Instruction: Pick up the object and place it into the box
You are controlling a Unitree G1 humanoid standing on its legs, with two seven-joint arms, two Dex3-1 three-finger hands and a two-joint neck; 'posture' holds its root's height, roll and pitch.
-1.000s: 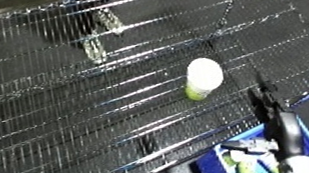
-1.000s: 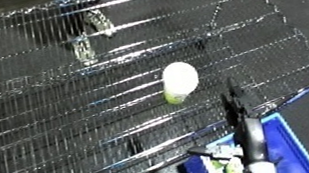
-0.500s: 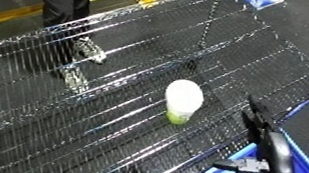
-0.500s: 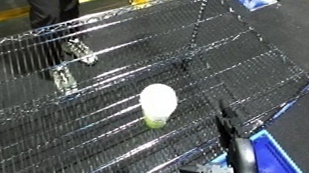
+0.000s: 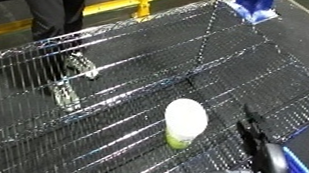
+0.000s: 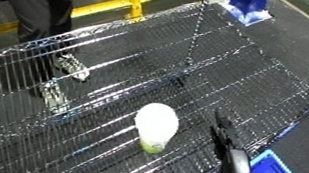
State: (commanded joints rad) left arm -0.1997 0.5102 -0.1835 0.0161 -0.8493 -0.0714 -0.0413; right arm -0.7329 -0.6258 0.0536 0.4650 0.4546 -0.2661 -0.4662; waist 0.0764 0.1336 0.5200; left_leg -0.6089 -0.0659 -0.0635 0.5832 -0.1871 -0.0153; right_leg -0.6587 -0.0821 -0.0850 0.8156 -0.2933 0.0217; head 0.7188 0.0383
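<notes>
A white and green object (image 5: 184, 121) stood upright on the wire mesh shelf (image 5: 40, 124), near the front edge. Just right of it, the right hand (image 5: 255, 142) hovered with straight fingers, touching nothing.

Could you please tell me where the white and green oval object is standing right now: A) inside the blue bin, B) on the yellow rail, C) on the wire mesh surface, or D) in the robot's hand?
C: the white and green oval object rests on the wire mesh surface, with no hand touching it.
</notes>
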